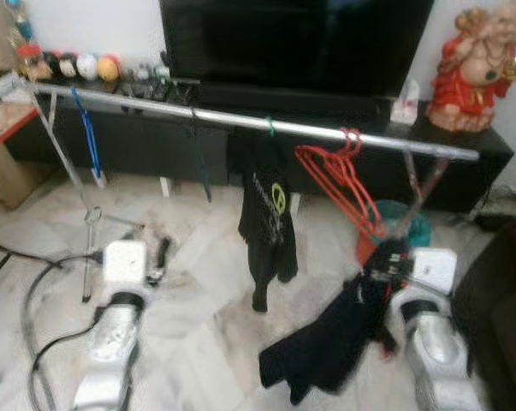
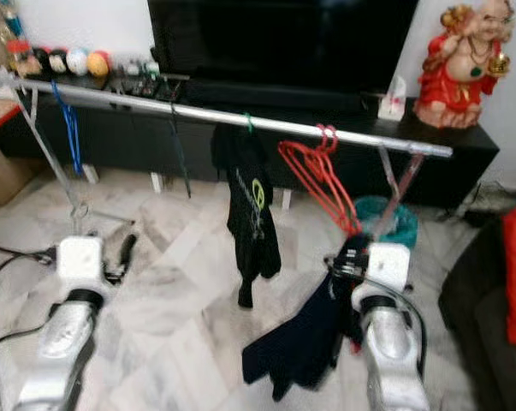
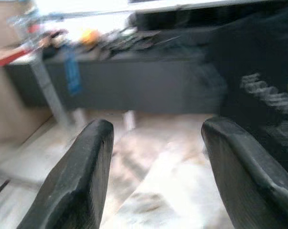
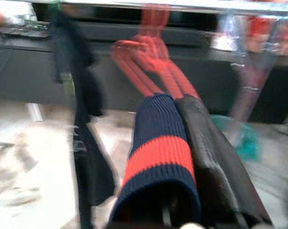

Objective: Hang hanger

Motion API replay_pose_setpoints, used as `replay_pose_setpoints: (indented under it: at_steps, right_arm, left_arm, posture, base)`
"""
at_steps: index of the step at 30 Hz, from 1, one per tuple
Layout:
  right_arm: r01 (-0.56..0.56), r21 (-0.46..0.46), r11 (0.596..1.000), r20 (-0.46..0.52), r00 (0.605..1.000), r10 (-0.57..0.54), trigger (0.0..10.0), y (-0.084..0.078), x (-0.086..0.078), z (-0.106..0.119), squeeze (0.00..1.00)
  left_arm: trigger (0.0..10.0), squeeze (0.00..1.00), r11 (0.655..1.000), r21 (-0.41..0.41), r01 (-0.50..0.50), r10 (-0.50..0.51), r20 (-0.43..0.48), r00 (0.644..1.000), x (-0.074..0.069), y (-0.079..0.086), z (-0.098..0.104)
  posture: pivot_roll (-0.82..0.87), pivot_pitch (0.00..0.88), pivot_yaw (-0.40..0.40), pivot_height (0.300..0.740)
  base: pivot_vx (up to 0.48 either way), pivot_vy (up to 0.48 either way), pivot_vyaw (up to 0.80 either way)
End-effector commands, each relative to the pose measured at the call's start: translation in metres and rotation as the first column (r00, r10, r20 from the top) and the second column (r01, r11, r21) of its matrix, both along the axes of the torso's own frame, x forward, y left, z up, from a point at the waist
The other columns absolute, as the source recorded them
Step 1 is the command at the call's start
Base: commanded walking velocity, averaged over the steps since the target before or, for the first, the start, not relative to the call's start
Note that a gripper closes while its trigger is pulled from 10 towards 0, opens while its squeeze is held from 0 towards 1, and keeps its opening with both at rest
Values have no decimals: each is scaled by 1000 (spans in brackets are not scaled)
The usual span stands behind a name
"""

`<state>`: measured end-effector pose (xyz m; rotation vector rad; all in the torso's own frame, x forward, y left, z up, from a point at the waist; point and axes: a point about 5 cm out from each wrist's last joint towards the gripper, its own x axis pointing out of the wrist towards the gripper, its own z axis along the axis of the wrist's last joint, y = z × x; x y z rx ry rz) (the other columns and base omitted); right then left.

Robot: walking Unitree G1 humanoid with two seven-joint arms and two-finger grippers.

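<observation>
Right tool clamps a dark garment low beneath the rail, left tool apart

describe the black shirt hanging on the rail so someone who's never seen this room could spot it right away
Find the silver rail running across in front of the TV. Near its middle hangs a black shirt on a green hook, left of the red hangers. Its yellow-green round logo sets it apart from the dark garment at the right gripper.

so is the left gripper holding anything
No, the left gripper has its jaws apart with only floor between them.
</observation>
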<state>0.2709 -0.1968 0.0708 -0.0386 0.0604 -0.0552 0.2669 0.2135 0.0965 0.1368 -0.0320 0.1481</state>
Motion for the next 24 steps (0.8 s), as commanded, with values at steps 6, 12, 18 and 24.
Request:
replay_pose_setpoints:
  at_steps: [6, 12, 18, 24]
  right_arm:
    - [-37, -38, 999, 8, 999, 37, 10000, -1, 3, 6, 0]
    - [-52, -30, 998, -6, 999, 52, 10000, 1, 0, 3, 0]
    - [22, -64, 998, -80, 996, -27, 10000, -21, -9, -10, 0]
    - [68, -83, 994, -177, 981, -82, 10000, -34, -21, -29, 0]
  left_arm:
    - [10000, 0, 1000, -22, 7, -7, 22, 1000, 2, -9, 5]
    - [10000, 0, 999, -36, -1, 1, 21, 1000, 1, -12, 5]
    - [10000, 0, 999, -46, 5, -4, 19, 1000, 1, -15, 5]
    - [10000, 0, 997, -56, 51, -51, -9, 999, 3, -19, 2]
  posture:
    - [20, 0, -47, 740]
    - [20, 0, -59, 740]
    - [14, 0, -59, 740]
    - [8, 0, -60, 740]
  base:
    - [363, 0, 0]
    - [363, 0, 0]
    - [357, 0, 0]
    - [267, 0, 0]
